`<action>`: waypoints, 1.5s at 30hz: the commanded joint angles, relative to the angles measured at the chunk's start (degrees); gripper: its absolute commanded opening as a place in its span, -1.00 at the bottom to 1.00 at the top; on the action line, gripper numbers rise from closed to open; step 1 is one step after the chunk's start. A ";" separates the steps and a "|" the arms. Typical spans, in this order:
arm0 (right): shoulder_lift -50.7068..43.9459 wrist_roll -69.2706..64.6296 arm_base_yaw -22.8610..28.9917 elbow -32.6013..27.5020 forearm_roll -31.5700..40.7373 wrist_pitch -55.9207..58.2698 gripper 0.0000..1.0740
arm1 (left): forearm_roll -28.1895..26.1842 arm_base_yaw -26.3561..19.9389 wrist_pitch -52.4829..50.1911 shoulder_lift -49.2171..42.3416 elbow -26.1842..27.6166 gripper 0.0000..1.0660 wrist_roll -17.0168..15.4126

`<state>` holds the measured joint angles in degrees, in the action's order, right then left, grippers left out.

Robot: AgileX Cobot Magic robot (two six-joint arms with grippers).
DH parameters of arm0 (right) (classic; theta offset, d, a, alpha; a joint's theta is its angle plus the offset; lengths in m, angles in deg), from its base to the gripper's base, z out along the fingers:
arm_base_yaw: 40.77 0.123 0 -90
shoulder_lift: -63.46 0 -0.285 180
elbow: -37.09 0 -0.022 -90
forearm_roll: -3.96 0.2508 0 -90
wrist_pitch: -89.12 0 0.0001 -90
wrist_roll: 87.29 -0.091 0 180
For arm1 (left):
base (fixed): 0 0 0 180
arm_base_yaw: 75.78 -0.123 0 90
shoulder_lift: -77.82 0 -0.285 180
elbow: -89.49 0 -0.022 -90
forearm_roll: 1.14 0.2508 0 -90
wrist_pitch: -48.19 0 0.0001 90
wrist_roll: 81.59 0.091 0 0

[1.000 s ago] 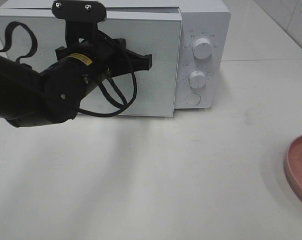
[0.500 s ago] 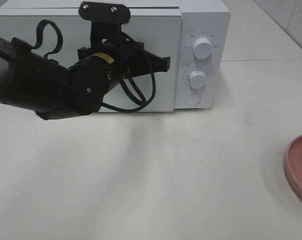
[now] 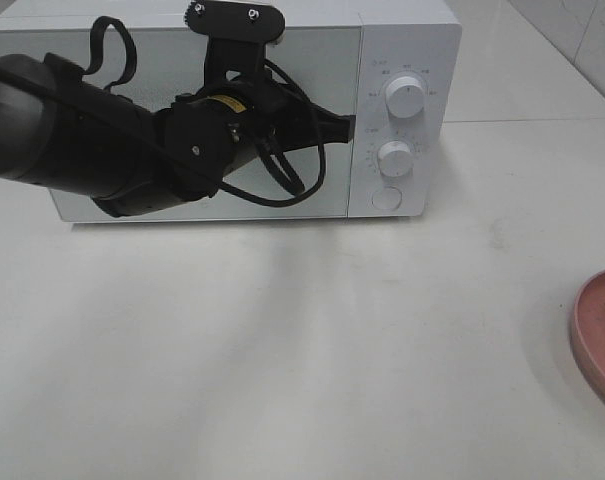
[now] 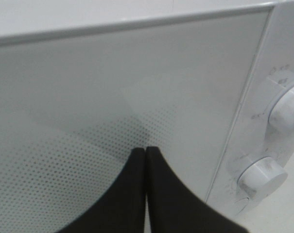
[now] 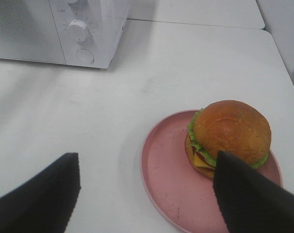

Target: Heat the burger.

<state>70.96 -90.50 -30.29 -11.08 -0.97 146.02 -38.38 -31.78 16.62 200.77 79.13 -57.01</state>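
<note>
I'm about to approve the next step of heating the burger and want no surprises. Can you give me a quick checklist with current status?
1. Microwave door shut: not ok for loading; the left gripper, jaws shut, is pressed against the door's right edge.
2. Burger ready for pickup: ok, upright on the pink plate, outside the microwave.
3. Right gripper ready to grasp: ok, jaws open and empty, hovering short of the plate.
4. Table path between plate and microwave: ok, nothing in the way.
5. Microwave cavity empty: cannot tell, door hides it.
</note>
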 commanded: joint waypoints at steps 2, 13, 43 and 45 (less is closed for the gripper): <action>-1.72 0.46 -0.46 -0.29 0.06 0.11 0.40 | -2.06 1.72 -2.12 -2.01 -1.09 -1.00 1.15; -1.72 0.46 -0.46 -0.29 0.06 0.11 0.40 | -7.39 5.04 4.93 -9.34 -10.37 -1.00 1.15; -1.72 0.40 -0.46 -0.29 0.06 0.11 0.40 | -3.67 -28.07 91.21 -25.04 -11.29 0.91 0.69; -1.72 0.40 -0.46 -0.29 0.06 0.11 0.40 | -2.86 -29.28 92.82 -25.67 -11.29 0.91 0.69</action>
<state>70.96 -90.50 -30.29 -11.08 -0.97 146.02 -41.59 -60.83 106.97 175.56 68.02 -56.03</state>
